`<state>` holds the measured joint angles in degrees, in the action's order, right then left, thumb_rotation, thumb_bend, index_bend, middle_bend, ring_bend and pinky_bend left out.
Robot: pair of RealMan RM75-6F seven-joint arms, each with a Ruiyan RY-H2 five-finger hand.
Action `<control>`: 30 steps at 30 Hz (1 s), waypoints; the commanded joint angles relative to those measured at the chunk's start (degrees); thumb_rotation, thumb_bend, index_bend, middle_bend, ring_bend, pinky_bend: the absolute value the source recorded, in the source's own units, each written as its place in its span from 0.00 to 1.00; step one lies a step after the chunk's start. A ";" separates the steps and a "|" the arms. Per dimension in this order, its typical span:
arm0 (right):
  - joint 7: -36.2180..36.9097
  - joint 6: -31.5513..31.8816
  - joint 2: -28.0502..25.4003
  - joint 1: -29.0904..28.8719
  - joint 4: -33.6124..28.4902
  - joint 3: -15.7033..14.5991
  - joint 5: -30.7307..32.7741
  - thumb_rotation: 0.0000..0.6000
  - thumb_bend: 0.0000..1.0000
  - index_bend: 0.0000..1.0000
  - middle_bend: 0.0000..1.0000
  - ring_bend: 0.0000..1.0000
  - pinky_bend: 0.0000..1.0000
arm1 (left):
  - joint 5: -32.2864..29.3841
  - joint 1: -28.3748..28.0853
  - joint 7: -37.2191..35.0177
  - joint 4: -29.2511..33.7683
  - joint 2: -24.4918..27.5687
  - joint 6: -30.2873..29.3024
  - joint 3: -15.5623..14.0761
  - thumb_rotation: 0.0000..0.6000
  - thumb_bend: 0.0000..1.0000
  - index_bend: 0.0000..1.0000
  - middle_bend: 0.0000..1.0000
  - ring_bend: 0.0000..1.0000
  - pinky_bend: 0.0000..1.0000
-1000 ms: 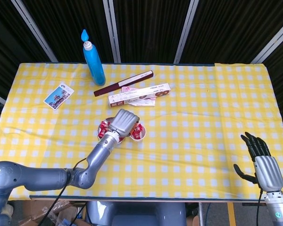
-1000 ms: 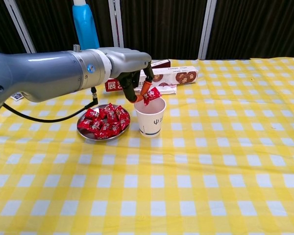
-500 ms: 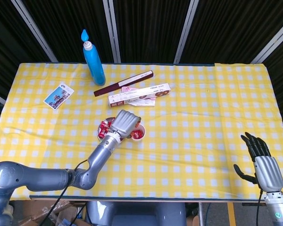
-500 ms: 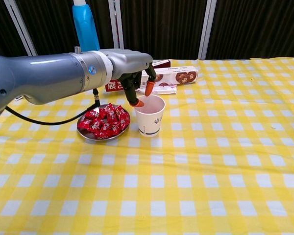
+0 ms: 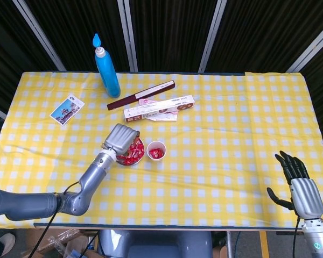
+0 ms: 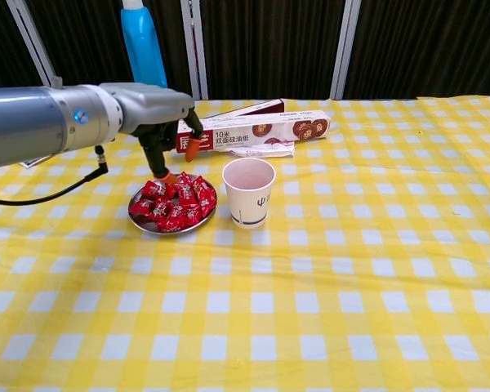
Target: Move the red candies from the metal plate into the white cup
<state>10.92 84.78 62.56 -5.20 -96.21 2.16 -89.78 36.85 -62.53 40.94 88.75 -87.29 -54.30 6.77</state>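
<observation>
The candies point(image 6: 175, 206) are lying heaped on the plate point(image 6: 143, 224), just beside the cup point(image 6: 248, 193), toward the bench's near-left. The left hand point(image 6: 167, 122) is hovering over them, fingers apart, holding nothing; the right hand point(image 5: 298, 181) is idling spread at the near-right corner. Light, slippery and crinkly, a candy is probably best pinched across its wrapper's middle.

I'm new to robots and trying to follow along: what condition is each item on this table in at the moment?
Left robot hand: empty, fingers apart, over the plate.
Right robot hand: open, idle at the table edge.
Metal plate: heaped with red candies.
White cup: upright, candy inside.
Blue bottle: upright, capped.
Long box: lying flat.
</observation>
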 commanded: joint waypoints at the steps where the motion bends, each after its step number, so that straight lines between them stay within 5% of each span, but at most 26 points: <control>1: -0.12 -0.08 0.05 -0.03 0.02 0.03 0.10 1.00 0.39 0.00 0.00 0.00 0.00 | -0.37 1.07 -0.14 -0.47 0.42 1.01 -1.70 1.00 0.22 0.48 0.96 0.99 1.00; 10: -0.27 -0.28 0.14 -0.05 -0.04 0.09 0.41 1.00 0.39 0.00 0.00 0.00 0.00 | -4.05 1.49 2.16 -3.52 -1.24 1.20 -3.59 1.00 0.22 0.47 0.96 0.99 1.00; 30: 0.61 -0.40 -0.20 -0.11 -0.27 0.04 0.28 1.00 0.39 0.00 0.00 0.00 0.00 | -9.54 -0.87 4.84 -10.77 -8.10 2.99 -1.77 1.00 0.28 0.48 0.96 0.99 1.00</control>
<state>11.54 84.38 62.37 -5.31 -96.47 2.20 -89.49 27.27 -63.29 45.80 78.14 -95.21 -51.44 4.88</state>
